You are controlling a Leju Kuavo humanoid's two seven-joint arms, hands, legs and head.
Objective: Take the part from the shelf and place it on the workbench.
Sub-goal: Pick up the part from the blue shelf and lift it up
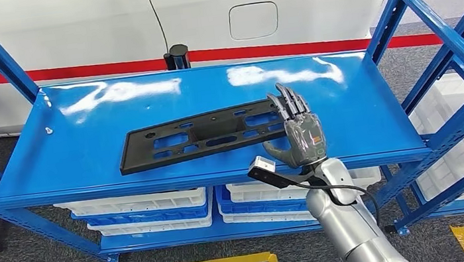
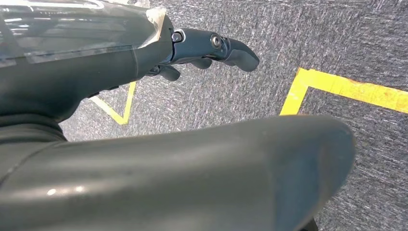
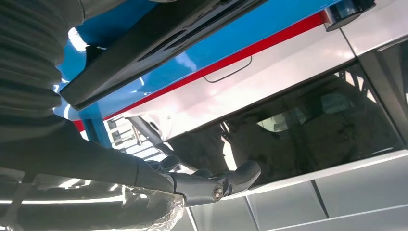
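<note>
The blue shelf [image 1: 84, 149] carries the black part [image 1: 200, 135] at frame centre, long axis running left-right, its right end under the fingers of the right hand [image 1: 298, 133], though they do not clamp it.

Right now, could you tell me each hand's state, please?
Left hand: holds nothing; open.
Right hand: at black mounting plate; open, not gripping.

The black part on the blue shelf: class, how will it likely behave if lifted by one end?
The black part looks like rigid moulded plastic, so probably stiff. Its many cut-outs suggest lightness. Long and flat, lifted by one end, it may tilt or swing.
</note>
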